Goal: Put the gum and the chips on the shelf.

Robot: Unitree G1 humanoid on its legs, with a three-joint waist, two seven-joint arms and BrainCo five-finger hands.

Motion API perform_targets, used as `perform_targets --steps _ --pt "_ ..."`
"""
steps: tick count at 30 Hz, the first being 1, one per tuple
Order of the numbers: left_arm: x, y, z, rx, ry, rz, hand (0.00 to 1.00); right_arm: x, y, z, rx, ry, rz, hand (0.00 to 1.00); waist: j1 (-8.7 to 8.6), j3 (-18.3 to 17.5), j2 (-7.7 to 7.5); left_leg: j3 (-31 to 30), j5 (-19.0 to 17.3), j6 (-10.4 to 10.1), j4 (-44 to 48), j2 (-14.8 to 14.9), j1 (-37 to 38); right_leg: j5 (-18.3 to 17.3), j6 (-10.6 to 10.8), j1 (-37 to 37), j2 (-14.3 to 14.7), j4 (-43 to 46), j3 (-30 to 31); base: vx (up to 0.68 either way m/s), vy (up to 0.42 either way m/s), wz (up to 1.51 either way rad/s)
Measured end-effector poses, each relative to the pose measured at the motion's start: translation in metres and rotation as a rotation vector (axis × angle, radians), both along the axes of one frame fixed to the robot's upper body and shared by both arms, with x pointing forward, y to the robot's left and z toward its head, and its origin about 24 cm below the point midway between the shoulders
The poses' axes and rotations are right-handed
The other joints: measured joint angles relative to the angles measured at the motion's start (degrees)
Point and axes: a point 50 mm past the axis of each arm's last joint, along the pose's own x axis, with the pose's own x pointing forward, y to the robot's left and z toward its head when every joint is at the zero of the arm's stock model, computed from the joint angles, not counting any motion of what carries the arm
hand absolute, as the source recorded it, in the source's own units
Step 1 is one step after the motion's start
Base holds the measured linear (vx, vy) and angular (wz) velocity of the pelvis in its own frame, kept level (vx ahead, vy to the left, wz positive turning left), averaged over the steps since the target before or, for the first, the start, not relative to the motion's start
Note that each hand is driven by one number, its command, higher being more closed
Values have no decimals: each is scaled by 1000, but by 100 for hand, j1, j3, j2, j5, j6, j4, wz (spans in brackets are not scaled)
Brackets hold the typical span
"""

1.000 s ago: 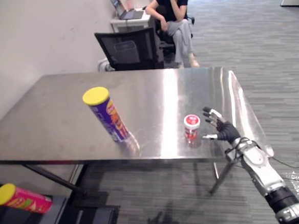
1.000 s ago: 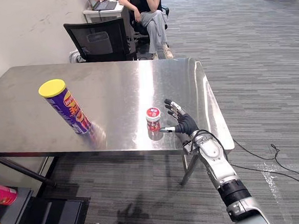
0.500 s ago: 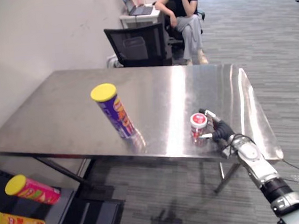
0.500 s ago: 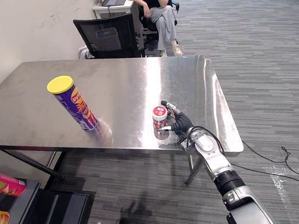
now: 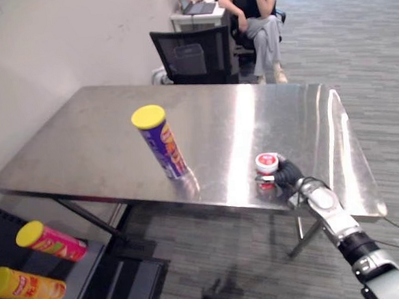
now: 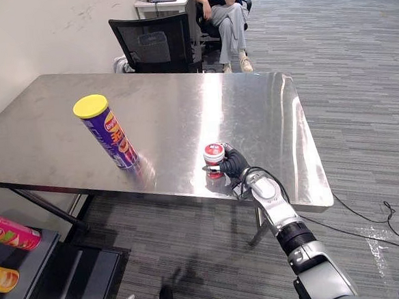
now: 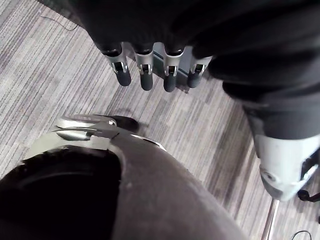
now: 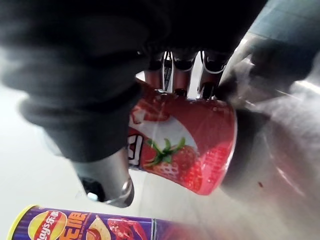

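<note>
A small red gum canister (image 5: pixel 266 163) with a white-rimmed lid stands upright near the front right edge of the steel table (image 5: pixel 83 144). My right hand (image 5: pixel 288 174) is against its right side. The right wrist view shows the fingers and thumb curled round the gum canister (image 8: pixel 190 150). The chips can (image 5: pixel 161 142), purple with a yellow lid, stands upright at mid-table, left of the gum. My left hand (image 7: pixel 145 70) hangs over the carpet, fingers straight and empty.
A dark shelf (image 6: pixel 31 284) sits low at the left, holding a pink can (image 5: pixel 50 241) and an orange can (image 5: pixel 27 285) standing upright. Behind the table are a black chair (image 5: pixel 196 54) and a seated person (image 5: pixel 258 15). Grey carpet surrounds the table.
My right hand has moved left from beside the gum canister onto it, and its fingers have curled round it. The camera has shifted, bringing more of the shelf into view.
</note>
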Motion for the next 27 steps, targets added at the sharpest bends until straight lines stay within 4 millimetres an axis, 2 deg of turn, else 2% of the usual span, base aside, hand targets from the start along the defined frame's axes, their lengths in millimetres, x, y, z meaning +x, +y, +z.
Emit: perform_targets --steps 9,13,16,18,22,27 --pt "1 0 0 0 -1 0 0 3 1 -1 15 -2 -36 100 2 6 -8 2 4 1 -19 3 0 0 -1 3 0 3 12 -1 -1 0" --pt "1 0 0 1 -2 2 0 5 -4 4 34 -23 -84 100 2 10 -12 34 3 0 -13 8 0 0 -1 -10 2 2 51 3 -3 -2" --pt "1 1 0 3 -3 6 0 4 -12 27 82 -119 -126 100 -12 16 -14 61 0 -3 -1 11 0 0 -1 -30 2 4 82 2 -2 -5" --pt "4 1 1 4 -19 12 0 1 -23 61 128 -254 -148 100 -19 19 -19 80 -1 -4 0 15 -13 0 -1 -57 5 14 103 0 0 -4" --pt "5 2 2 6 -28 20 0 -6 -38 91 201 -363 -170 100 -46 18 -26 110 -1 -4 0 25 -13 1 -2 -84 11 33 150 -3 -2 -3" --pt "6 2 3 11 -40 22 0 -12 -43 98 229 -382 -169 100 -86 15 -37 196 -2 -6 -8 49 14 0 -3 -137 21 78 251 -21 -4 -9"
